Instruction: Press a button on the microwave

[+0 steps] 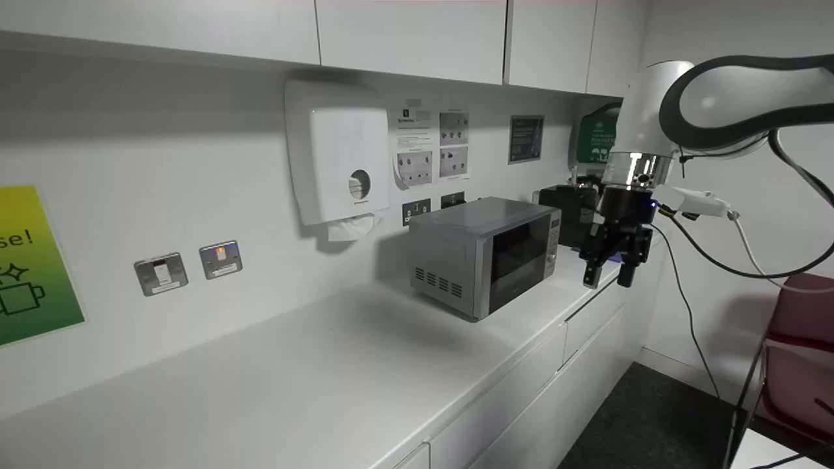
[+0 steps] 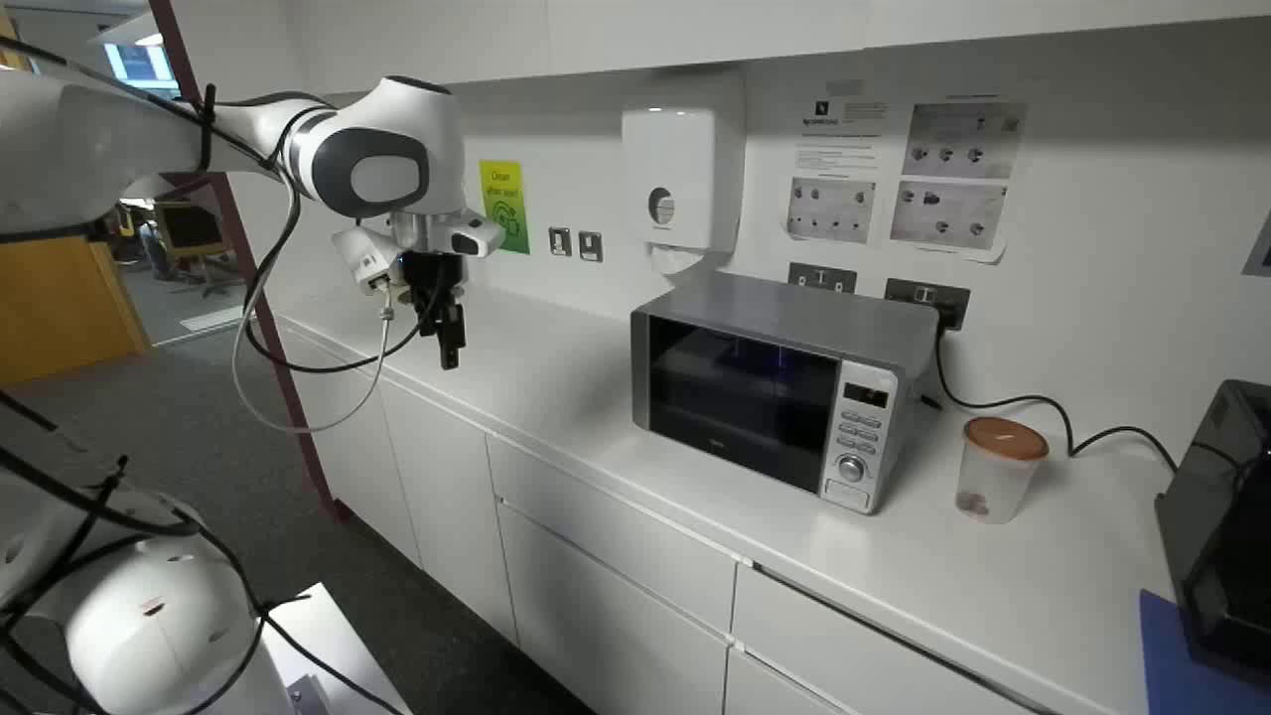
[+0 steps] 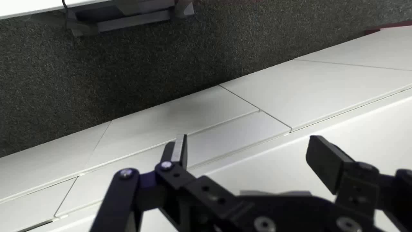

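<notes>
The grey-silver microwave stands on the counter, its dark glass door facing the room. In an exterior view the microwave shows its control panel at the front right end, with a small display, rows of buttons and a round dial. My gripper points down, apart from the microwave and past the end away from its control panel. In an exterior view the gripper appears left of the microwave. In the wrist view the gripper is open with nothing between its fingers. The microwave is out of the wrist view.
A clear tub with an orange lid and a black appliance stand beyond the panel end. A white towel dispenser hangs behind the microwave. Wall cupboards overhang the counter. Cables loop from the arm.
</notes>
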